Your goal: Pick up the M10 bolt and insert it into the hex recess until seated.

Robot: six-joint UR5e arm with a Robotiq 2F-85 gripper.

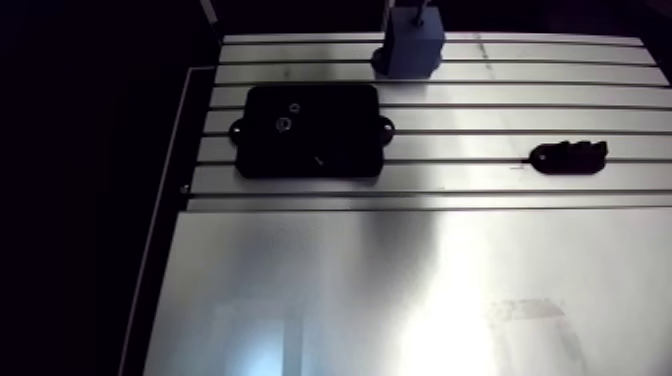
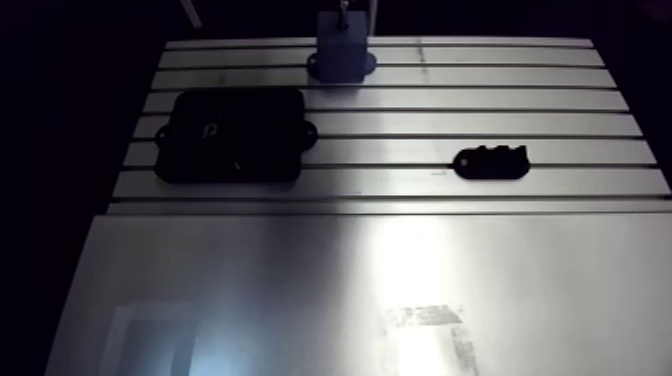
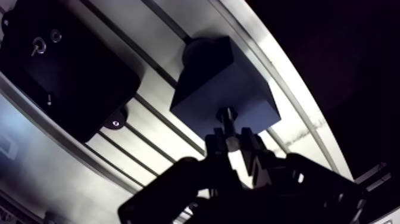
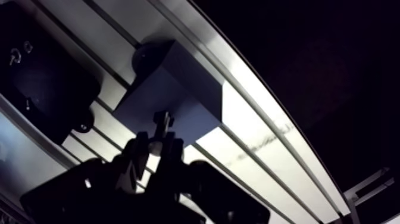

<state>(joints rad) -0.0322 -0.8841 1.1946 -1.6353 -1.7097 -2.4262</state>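
No text — nothing legible anywhere.

table [image 1: 400, 290]: silver, slotted | plate [image 1: 310, 130]: black | block [image 1: 415, 50]: dark blue | bracket [image 1: 568, 157]: black
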